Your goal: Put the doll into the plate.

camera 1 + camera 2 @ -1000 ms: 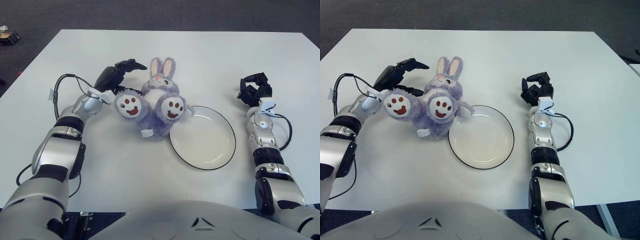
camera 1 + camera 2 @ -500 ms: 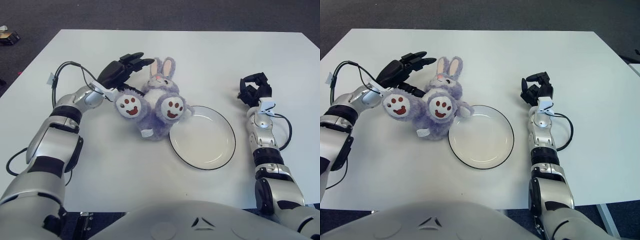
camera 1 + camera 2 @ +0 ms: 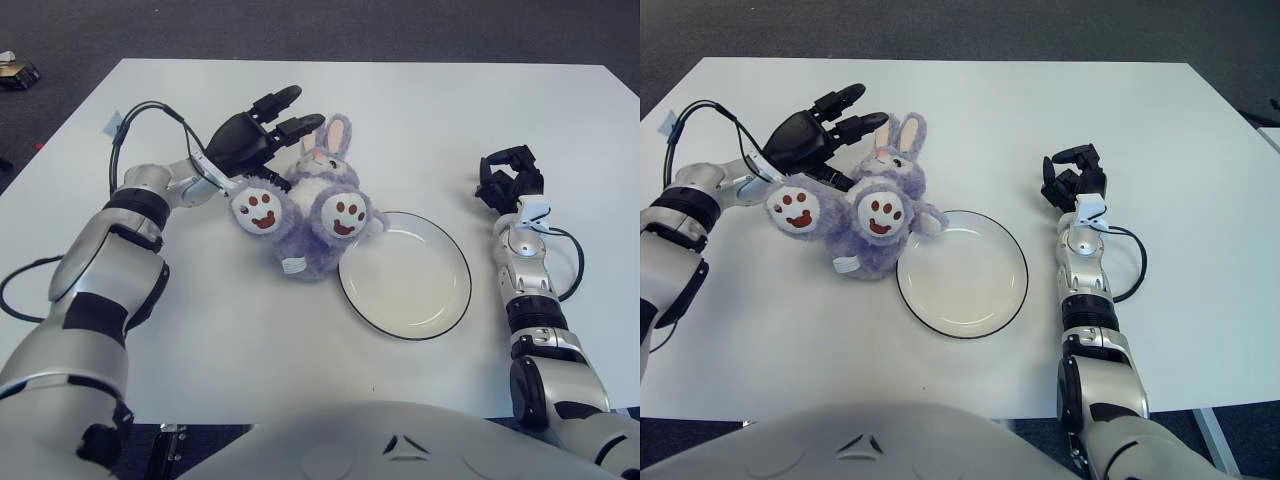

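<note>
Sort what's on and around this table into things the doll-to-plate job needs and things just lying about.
Needed for the job:
- doll, a purple plush rabbit sitting left of the plate
- plate, nothing on it yet
- left hand, fingers spread beside the doll's head

Not part of it:
- right hand, showing right of the plate
- small box on the floor, far left

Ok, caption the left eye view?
Left robot hand open beside the doll, plate empty.

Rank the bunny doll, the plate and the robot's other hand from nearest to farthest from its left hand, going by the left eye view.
1. Bunny doll: right beside the left hand.
2. Plate: past the doll, toward the right.
3. Right hand: far right side of the table.
</note>
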### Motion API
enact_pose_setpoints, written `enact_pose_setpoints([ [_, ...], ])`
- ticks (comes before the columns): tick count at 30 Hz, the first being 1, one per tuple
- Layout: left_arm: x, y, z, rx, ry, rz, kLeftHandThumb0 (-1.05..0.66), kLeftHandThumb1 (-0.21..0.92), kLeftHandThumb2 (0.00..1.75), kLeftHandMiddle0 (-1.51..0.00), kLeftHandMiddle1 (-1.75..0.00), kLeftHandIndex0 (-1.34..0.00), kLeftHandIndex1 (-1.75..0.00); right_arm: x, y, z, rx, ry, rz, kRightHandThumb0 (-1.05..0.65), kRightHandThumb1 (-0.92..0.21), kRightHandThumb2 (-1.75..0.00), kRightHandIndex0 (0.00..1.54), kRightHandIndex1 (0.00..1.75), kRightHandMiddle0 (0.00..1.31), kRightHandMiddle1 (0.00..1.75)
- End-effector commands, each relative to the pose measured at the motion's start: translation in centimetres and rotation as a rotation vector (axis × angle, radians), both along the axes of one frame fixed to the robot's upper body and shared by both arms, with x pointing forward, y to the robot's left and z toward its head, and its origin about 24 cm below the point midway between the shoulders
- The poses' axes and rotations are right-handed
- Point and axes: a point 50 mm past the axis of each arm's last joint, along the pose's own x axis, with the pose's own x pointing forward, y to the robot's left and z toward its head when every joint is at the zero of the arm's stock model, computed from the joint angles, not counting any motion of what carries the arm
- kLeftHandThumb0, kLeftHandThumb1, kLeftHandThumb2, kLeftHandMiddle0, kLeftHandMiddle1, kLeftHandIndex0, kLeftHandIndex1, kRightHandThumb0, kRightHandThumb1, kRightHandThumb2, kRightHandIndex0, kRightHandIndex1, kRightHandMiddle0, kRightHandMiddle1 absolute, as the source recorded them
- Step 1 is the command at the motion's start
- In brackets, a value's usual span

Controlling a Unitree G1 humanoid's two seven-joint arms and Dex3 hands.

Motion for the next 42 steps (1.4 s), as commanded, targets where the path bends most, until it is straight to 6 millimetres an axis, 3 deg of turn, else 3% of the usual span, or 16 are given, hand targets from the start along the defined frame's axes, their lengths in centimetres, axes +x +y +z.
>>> enact_pose_setpoints([
  [1,0.3,0.3,0.9,0.044,-0.042,-0.009,-0.65,0.88,0.0,-0.07,0.0,-0.23,0.0,-2.4,0.5,-4.7,0.037,0.205,-0.011,-0.37,-0.77,-0.65,0.86,1.75,0.37,1.66],
  [13,0.9,-0.7,3.9,0.261,-0.207,-0.155,-0.67,0.92,0.06,-0.08,0.0,-0.22,0.0,-2.5,0.5,-4.7,0.032,0.207,-0.012,-0.37,-0.77,-0.64,0.87,1.75,0.37,1.66],
  [25,0.5,-2.0,4.4,0.348,-0.151,-0.277,-0.66,0.92,0.18,-0.07,0.0,-0.23,0.0,-2.5,0.7,-4.7,0.03,0.209,-0.015,-0.37,-0.78,-0.63,0.86,1.75,0.36,1.66],
  [32,-0.1,-3.2,4.4,0.369,-0.199,-0.448,-0.58,0.92,0.16,-0.12,-0.02,-0.26,-0.02,-2.5,0.8,-4.6,0.029,0.211,-0.015,-0.37,-0.79,-0.62,0.87,1.75,0.36,1.66],
  [42,-0.3,-3.6,4.5,0.505,-0.174,-0.529,-0.54,0.92,0.14,-0.16,-0.03,-0.29,-0.03,-2.5,0.9,-4.5,0.028,0.211,-0.015,-0.37,-0.8,-0.6,0.86,1.75,0.36,1.65],
])
